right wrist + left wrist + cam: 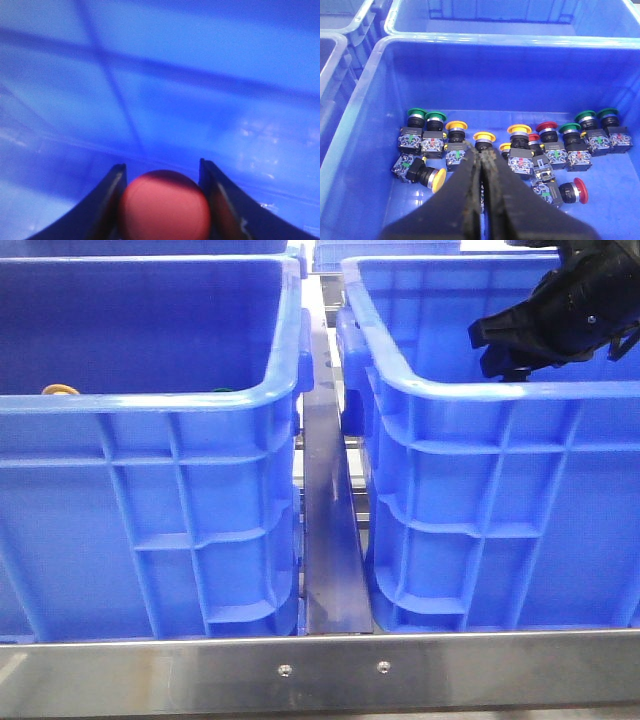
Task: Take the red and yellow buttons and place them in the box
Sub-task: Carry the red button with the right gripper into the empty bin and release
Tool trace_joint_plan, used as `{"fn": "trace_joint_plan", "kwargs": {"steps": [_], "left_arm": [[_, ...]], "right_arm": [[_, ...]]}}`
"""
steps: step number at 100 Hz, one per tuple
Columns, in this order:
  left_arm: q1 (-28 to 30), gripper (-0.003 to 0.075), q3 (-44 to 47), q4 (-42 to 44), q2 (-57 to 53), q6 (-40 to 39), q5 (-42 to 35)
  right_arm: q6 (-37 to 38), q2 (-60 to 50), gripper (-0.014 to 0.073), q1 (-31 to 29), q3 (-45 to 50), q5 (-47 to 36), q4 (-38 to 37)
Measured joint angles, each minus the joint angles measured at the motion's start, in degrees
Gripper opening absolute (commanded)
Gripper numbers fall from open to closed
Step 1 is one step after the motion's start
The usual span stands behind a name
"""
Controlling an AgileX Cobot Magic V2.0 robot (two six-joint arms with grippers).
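Right hand (162, 210) clamped on red button (164, 205), hanging inside right blue crate (500, 390), likely ready for drop. Left hand (482, 165) pressed together, empty, poised over yellow button (484, 137) among supply in left crate (365, 100).

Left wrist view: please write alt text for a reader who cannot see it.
Shut left gripper hovers over a blue crate holding a loose row of push buttons: green, yellow and red caps, two lying tipped over.
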Motion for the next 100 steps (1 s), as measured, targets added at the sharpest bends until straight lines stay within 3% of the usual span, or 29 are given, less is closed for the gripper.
{"fn": "trace_joint_plan", "kwargs": {"steps": [16,40,64,100], "left_arm": [[0.00,-0.0019,0.00,0.00,0.00,0.00,0.00],[0.00,-0.0019,0.00,0.00,0.00,0.00,0.00],[0.00,-0.0019,0.00,0.00,0.00,0.00,0.00],[0.00,-0.0019,0.00,0.00,0.00,0.00,0.00]], "right_arm": [[-0.09,0.00,0.0164,0.00,0.64,0.00,2.33],[-0.27,-1.77,0.0331,0.00,3.96,0.22,3.55],[-0.27,-1.69,0.0443,0.00,5.19,0.20,3.59],[-0.27,-7.20,0.0480,0.00,5.42,-1.71,3.59]]}}
